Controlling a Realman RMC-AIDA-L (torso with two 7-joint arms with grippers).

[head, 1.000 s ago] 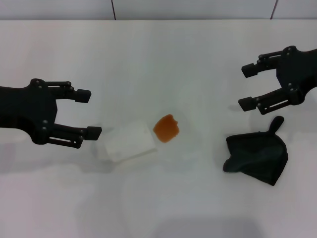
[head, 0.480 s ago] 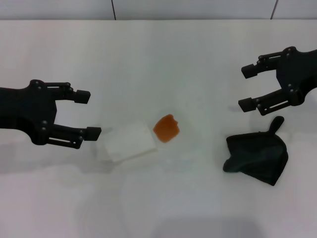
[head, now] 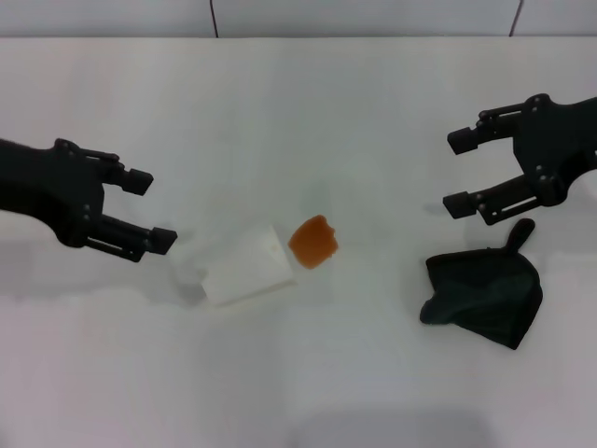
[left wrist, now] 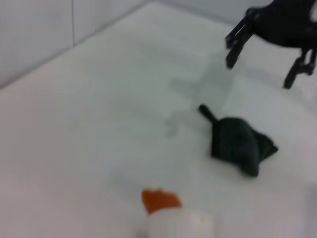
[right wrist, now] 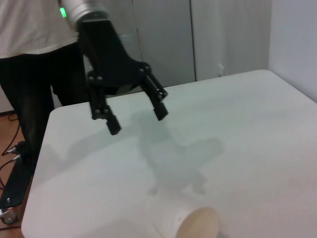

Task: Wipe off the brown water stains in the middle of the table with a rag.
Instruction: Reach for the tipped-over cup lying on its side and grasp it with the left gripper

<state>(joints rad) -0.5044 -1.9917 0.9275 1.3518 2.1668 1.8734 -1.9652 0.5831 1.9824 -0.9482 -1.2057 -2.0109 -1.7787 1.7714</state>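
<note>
Nearest the robot, the rag [head: 483, 297] lies in a bunched black-green heap on the right side of the bench [head: 308, 112], its long axis slanting from a broad front fold back to a thin tail that points up and away toward the right gripper [head: 457, 172]. From the left wrist view the same rag [left wrist: 239, 145] shows that tail poking toward the far side, folds piled behind it.

Near the middle of the bench sits the brown water stain [head: 312, 242], one glossy orange-brown blob with a ragged edge, well apart from the rag. Just beside it on its left a white paper cup [head: 241, 266] lies tipped on its side, mouth toward the stain; the right wrist view catches its open rim [right wrist: 197, 224]. No writing can be read on cup or cloth.

Farther back, the left gripper [head: 153, 208] hangs above the bench to the left of the cup, jaws spread and holding nothing. The right gripper hovers just behind the rag, jaws likewise released, clear of the cloth.

The bench is plain matte white; beyond its far edge run pale panelled walls [right wrist: 228, 34].
</note>
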